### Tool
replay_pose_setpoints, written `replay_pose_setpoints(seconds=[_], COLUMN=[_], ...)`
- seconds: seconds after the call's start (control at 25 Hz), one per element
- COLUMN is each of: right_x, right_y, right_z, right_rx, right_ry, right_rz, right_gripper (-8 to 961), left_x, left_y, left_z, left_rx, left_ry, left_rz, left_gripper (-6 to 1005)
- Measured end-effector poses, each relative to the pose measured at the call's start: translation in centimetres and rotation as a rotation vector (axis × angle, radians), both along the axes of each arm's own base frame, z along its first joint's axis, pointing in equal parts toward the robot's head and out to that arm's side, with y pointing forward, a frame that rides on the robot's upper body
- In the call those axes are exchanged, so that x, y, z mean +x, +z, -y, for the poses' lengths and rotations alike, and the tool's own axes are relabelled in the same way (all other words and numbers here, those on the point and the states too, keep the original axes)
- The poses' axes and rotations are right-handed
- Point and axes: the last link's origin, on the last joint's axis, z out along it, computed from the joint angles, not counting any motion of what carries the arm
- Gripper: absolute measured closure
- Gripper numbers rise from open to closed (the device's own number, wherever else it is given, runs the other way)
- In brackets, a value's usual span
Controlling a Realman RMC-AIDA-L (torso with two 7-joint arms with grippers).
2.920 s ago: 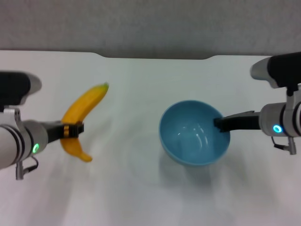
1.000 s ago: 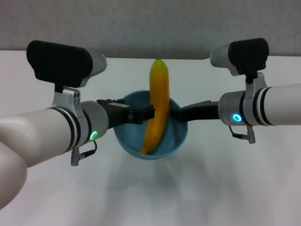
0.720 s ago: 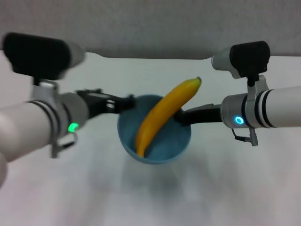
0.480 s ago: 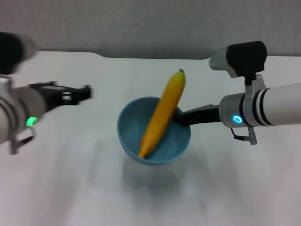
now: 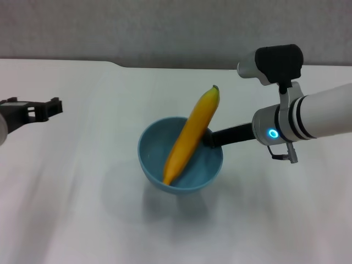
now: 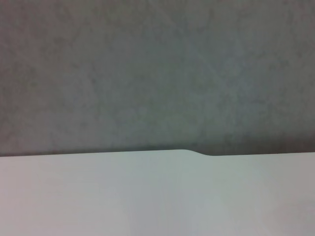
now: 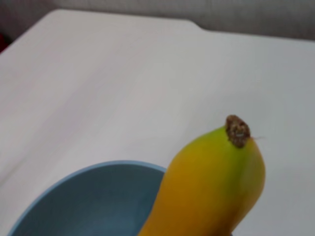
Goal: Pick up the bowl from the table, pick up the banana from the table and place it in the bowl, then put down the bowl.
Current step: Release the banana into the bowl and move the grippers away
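The light-blue bowl [image 5: 155, 164] hangs a little above the white table [image 5: 71, 214], with its shadow beneath it. My right gripper [image 5: 209, 138] is shut on the bowl's right rim. The yellow banana [image 5: 192, 132] stands tilted inside the bowl, lower end on the bottom, upper end leaning over the rim by the right gripper. In the right wrist view the banana [image 7: 211, 187] fills the foreground above the bowl's rim [image 7: 98, 169]. My left gripper [image 5: 43, 109] is open and empty at the far left, well away from the bowl.
The table's far edge has a shallow notch [image 5: 181, 67], which also shows in the left wrist view [image 6: 197, 153]. A grey wall [image 5: 165, 27] lies behind it. Bare tabletop [image 6: 147, 196] surrounds the bowl.
The left gripper carried the banana over to the bowl, let it go inside, and pulled back to the far left. The right gripper kept hold of the bowl.
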Motion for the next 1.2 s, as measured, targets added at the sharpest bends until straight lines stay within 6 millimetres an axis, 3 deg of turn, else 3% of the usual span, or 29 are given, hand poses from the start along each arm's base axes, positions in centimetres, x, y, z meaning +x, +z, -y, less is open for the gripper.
replay_pose_setpoints(seconds=[0.76,1.2], right_x=[-0.8,1.5], right_y=[-0.9,-1.2], right_z=[-1.6,-0.6], right_rx=[-0.048,-0.059], right_ry=[-0.059,-0.124], right_rz=[0.082,0.088], right_gripper=[917,917], left_x=[-2.3,-2.7], left_y=[1.7,1.5], left_z=[-0.1,-0.2], left_rx=[0.066,0.065], left_ry=[0.053,0.06], left_rz=[0.008,0.012], left_gripper=[97,96])
